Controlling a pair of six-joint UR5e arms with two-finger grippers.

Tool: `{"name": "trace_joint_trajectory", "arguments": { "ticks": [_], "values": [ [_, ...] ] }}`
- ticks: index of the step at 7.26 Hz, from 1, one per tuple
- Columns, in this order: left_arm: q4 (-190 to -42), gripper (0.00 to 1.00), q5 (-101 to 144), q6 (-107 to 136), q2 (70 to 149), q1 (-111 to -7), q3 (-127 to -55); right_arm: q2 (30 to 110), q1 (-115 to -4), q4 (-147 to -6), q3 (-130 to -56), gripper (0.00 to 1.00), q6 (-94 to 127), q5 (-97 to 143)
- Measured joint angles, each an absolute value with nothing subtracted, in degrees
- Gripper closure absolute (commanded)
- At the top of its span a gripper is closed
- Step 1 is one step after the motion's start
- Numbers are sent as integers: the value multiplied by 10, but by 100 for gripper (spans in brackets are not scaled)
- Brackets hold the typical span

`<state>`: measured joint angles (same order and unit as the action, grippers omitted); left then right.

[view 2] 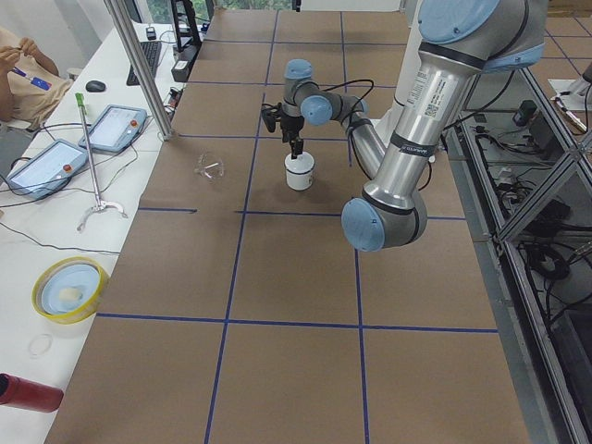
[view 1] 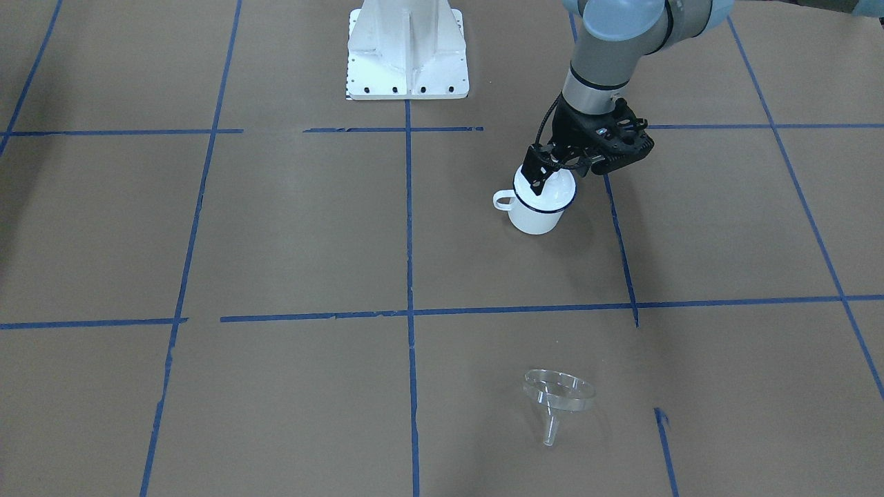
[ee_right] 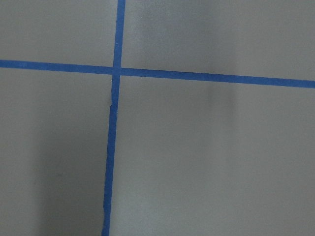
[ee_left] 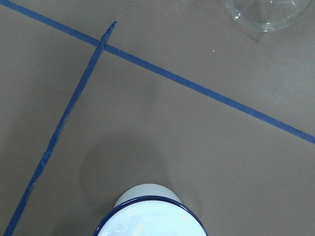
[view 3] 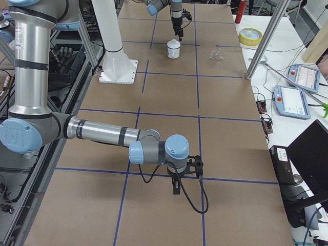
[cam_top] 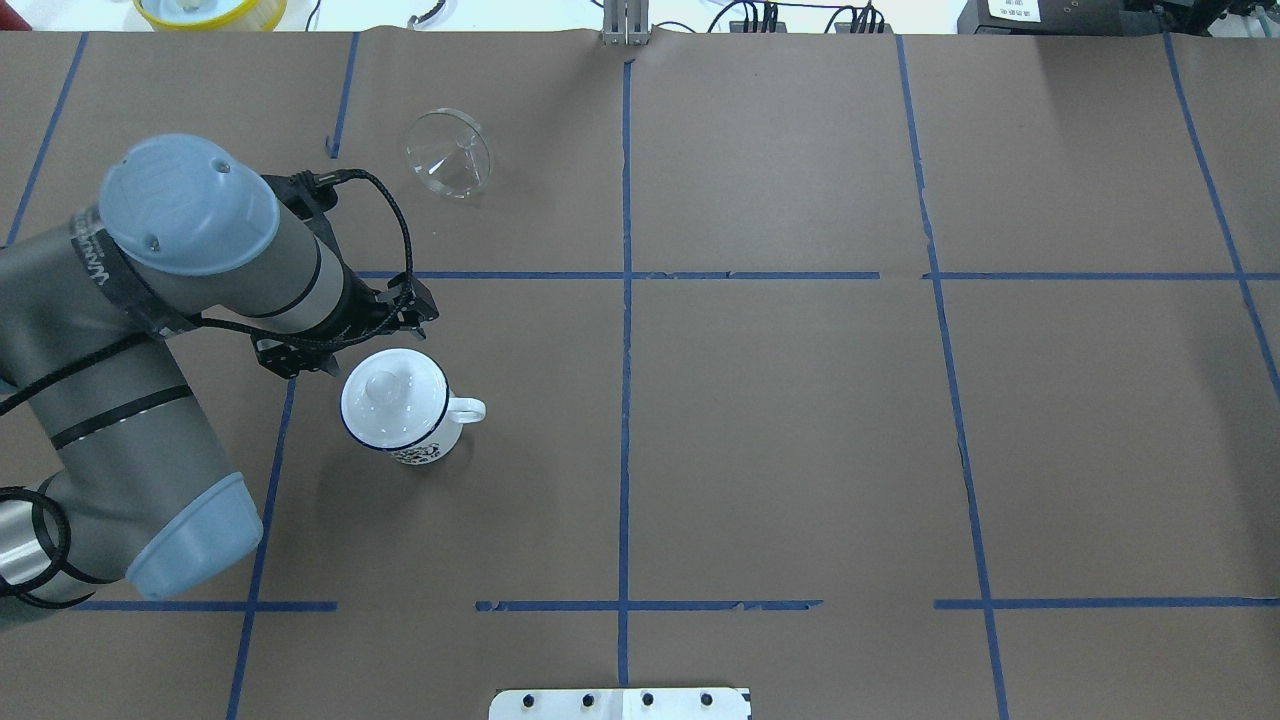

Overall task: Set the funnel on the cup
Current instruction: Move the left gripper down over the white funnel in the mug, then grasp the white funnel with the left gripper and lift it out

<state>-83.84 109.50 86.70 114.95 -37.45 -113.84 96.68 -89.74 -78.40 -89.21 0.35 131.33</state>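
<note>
Atop the cup (cam_top: 425, 446), overhead: knobbed lid (cam_top: 392, 398)

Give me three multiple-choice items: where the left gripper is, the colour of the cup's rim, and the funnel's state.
1. The left gripper is:
A) close over the cup
B) parked beside the robot's base
C) out of every view

2. The cup's rim is:
A) red
B) dark blue
C) green

3. The funnel is:
A) seated on the cup
B) held in a gripper
C) lying on its side on the table

Answers:
1 A: in the front view it hangs just above the cup's top.
2 B: a dark blue line rings the top.
3 C: its rim is tilted and its spout is low by the brown paper, well apart from the cup.
</note>
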Motion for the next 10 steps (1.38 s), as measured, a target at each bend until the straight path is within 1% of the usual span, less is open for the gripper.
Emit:
{"name": "trace_joint_trajectory", "arguments": {
  "ticks": [2, 3, 6, 10],
  "values": [
    [-838, 11, 1095, 873, 1147, -364, -1137, 967, -897, -784, -892, 0, 4, 1313],
    [-838, 16, 1095, 875, 1147, -363, -1137, 967, -897, -784, -892, 0, 4, 1313],
    [-838, 21, 1097, 875, 1137, -361, -1140, 967, -897, -784, -892, 0, 4, 1313],
    [-839, 23, 1101, 878, 1133, -359, -1141, 967, -897, -784, -892, 0, 4, 1313]
  ]
}}
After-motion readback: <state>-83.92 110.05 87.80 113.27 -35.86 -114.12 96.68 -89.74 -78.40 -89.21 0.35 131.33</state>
